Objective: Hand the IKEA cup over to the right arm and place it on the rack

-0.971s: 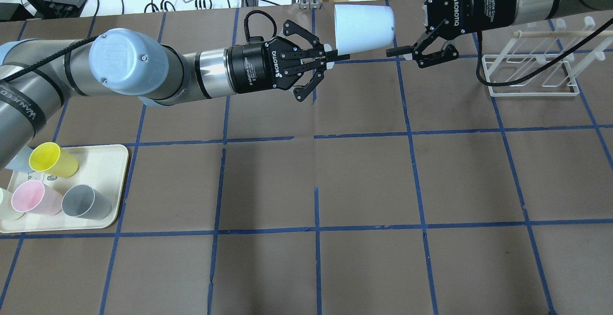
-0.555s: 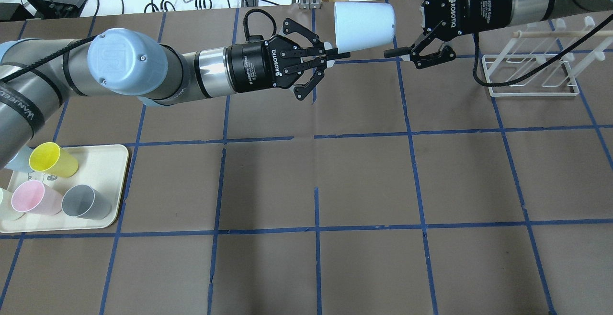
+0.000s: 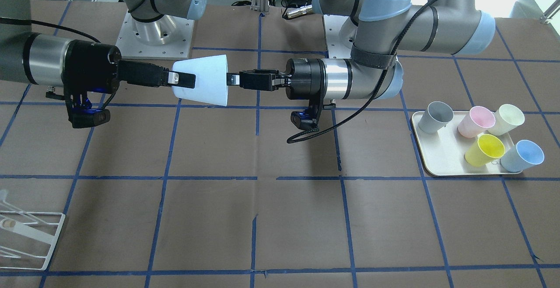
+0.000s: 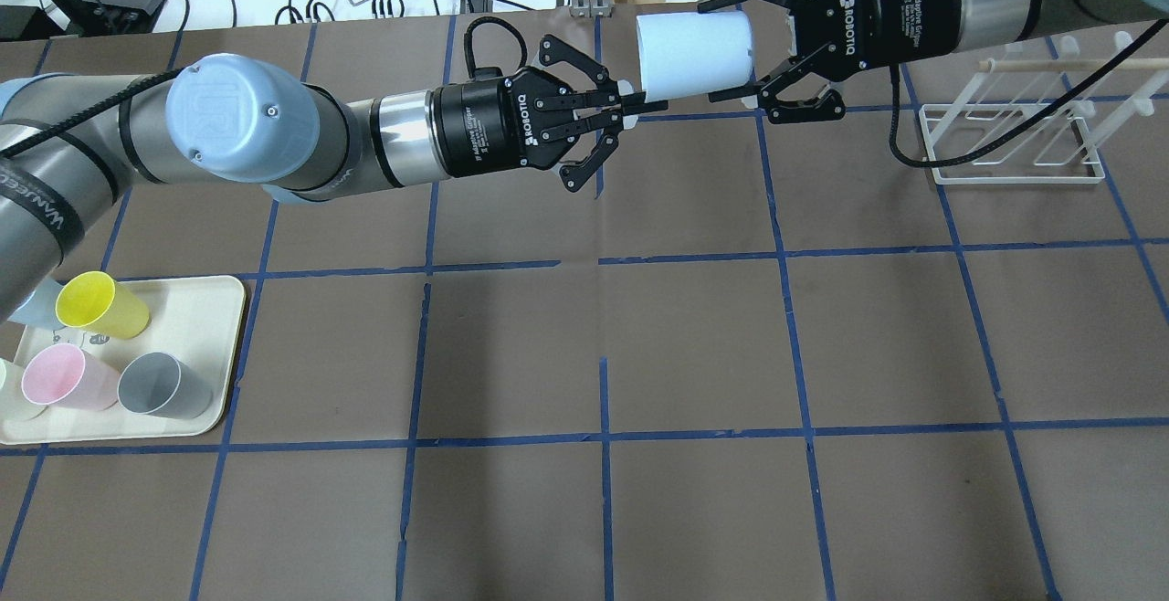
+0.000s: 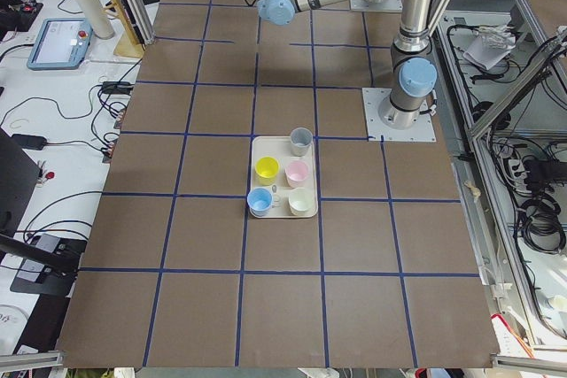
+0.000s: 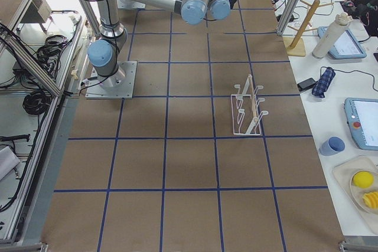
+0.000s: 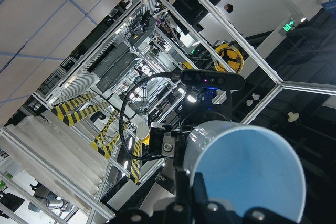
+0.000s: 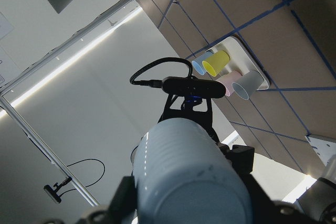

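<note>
Your right claw [image 4: 715, 51] has just slid forward. Its spread fingers now straddle the IKEA cup [image 4: 689, 53], held in mid-air over the bench [image 4: 694, 336]. The left claw [image 4: 644, 106] still pinches the rim, so closing looks next.

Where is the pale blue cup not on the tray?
Overhead view: the IKEA cup hangs top centre, between the left gripper and the right gripper.
</note>
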`<state>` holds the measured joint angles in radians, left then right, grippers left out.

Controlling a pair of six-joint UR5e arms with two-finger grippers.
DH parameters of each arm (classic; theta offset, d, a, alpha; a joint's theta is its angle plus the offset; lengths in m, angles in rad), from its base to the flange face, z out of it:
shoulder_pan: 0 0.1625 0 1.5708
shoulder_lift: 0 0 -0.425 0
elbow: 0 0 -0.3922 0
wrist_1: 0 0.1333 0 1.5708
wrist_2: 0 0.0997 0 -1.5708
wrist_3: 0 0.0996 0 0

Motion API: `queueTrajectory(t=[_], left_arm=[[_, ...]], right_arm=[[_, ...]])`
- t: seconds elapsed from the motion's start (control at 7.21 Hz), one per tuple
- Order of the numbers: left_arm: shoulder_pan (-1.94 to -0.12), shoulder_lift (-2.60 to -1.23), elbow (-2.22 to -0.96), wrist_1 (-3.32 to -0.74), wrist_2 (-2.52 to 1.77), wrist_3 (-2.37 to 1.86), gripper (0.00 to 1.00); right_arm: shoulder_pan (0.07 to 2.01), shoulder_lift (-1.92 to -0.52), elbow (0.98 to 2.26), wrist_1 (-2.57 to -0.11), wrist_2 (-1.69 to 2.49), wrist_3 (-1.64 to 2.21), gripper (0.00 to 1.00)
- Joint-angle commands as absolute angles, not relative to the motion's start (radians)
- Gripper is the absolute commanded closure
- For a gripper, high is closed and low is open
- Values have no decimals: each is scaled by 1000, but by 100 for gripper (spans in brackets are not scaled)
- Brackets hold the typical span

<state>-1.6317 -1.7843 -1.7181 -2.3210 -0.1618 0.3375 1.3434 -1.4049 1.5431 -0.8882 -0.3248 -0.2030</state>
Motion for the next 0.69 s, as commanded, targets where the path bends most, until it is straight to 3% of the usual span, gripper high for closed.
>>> queueTrajectory(t=[0.0,0.14,0.28,0.55], left_arm=[[-1631,-1782,-1718,-2321,-164,333,61],[-1629,-1779,-1718,-2322,-163,325,12],[-1621,-1778,-1718,-2322,-158,324,0],[-1576,-1779,-1709,-2329,-146,308,0]], right_arm=[[1344,-1401,1537,-890,-325,-199,38],[1344,-1401,1531,-890,-325,-196,43],[1341,-1399,1528,-891,-325,-195,46],[1336,-1399,1526,-903,-293,-192,48]])
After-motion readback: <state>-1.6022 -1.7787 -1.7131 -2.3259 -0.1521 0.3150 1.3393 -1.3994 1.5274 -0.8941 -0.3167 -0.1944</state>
